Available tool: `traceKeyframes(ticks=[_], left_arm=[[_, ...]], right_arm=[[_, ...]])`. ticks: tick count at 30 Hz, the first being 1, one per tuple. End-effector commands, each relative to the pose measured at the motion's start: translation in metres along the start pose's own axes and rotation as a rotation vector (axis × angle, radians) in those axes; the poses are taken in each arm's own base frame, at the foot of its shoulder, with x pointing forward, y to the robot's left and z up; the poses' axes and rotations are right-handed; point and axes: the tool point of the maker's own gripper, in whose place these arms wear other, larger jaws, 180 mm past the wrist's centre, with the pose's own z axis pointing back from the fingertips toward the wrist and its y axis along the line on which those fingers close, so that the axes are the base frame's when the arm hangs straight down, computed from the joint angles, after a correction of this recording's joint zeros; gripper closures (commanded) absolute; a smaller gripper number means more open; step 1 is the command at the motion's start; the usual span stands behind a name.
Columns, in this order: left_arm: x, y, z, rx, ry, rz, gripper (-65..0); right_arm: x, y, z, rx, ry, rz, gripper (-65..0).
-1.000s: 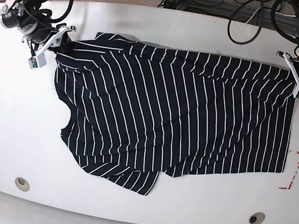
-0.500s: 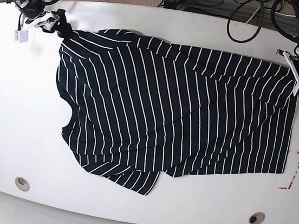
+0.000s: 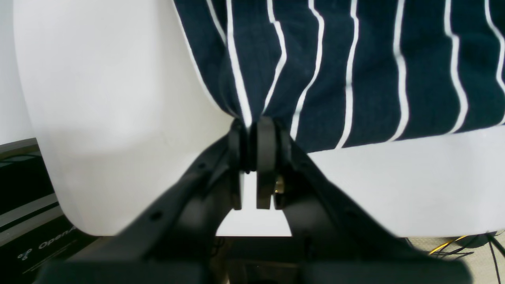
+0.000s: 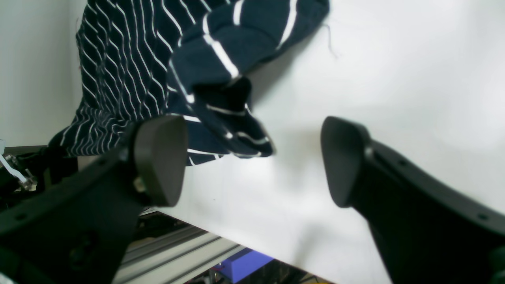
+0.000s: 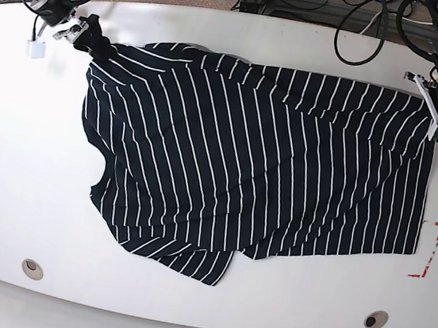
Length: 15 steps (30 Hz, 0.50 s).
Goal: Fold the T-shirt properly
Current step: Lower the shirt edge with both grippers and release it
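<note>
Left tool (image 3: 252, 150) clamped on T-shirt (image 5: 259, 161) hem corner; right tool (image 4: 252, 161) apart, gripping nothing. Shirt lies spread on table (image 5: 10, 170); no fold completed, all folding outstanding.

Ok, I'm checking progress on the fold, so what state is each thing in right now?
T-shirt: spread flat on the table, wrinkled, one sleeve tucked under at the near edge, not yet folded.
Left gripper: shut, pinching the T-shirt's hem corner.
Right gripper: open, holding nothing, the bunched sleeve lying just beyond its fingertips.
Table: bearing the shirt.
</note>
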Motion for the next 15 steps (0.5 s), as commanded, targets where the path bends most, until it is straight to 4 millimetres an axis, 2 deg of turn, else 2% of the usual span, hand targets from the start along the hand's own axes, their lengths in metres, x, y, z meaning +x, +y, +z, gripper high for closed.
traceKeyframes(ticks=[1, 4, 7, 10, 13, 15], left_arm=[[0.01, 0.004, 0.003, 0.01, -0.033, -0.015, 0.0], [0.01, 0.003, 0.003, 0.007, -0.034, -0.013, 0.0], [0.011, 0.002, 0.003, 0.007, -0.037, -0.012, 0.0], [0.011, 0.003, 0.003, 0.009, -0.037, -0.011, 0.0], [0.011, 0.003, 0.003, 0.009, -0.038, -0.01, 0.0], [0.011, 0.003, 0.003, 0.009, -0.038, -0.01, 0.0]], right_arm=[[0.014, 0.002, 0.001, -0.004, -0.024, 0.034, -49.6], [0.013, 0.014, -0.016, 0.035, 0.001, 0.052, -49.5], [0.01, 0.019, -0.024, 0.05, 0.024, 0.065, -47.6], [0.008, 0.026, -0.032, 0.073, 0.035, 0.074, -34.9], [0.012, 0.032, -0.031, 0.075, 0.032, 0.106, -13.6], [0.017, 0.038, -0.028, 0.07, 0.022, 0.143, -4.6]])
